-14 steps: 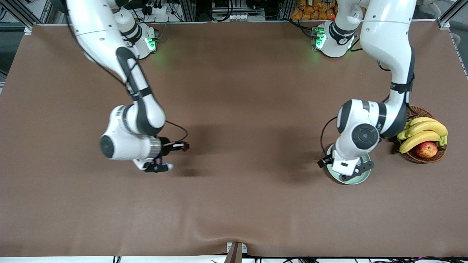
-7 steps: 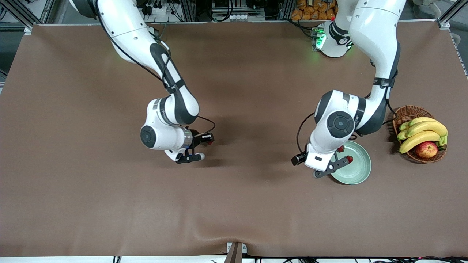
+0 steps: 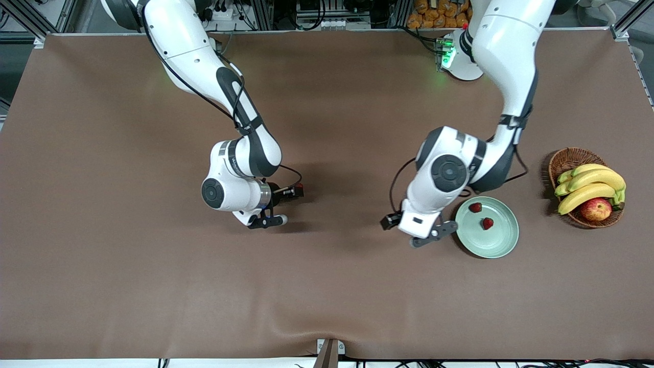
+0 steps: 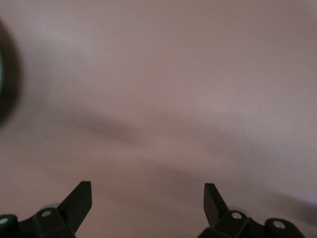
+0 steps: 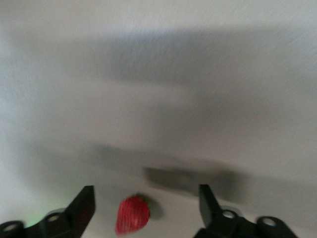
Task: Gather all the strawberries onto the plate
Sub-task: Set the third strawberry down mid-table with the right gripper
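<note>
You see two strawberries [image 3: 475, 207] on the plate [image 3: 503, 243] at centre-right. A third strawberry [image 5: 132, 214] sits between the right gripper's [image 5: 143, 201] open jaws; the left gripper [image 4: 147, 196] gapes empty beside the plate

High front camera, two wrist close-ups

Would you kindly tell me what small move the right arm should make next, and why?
Probably lift the right gripper straight up. It is open, with a strawberry loose between its fingers, over bare table away from the plate, which holds two other strawberries. Clearing away would let the open left gripper, beside the plate, fetch it.
</note>
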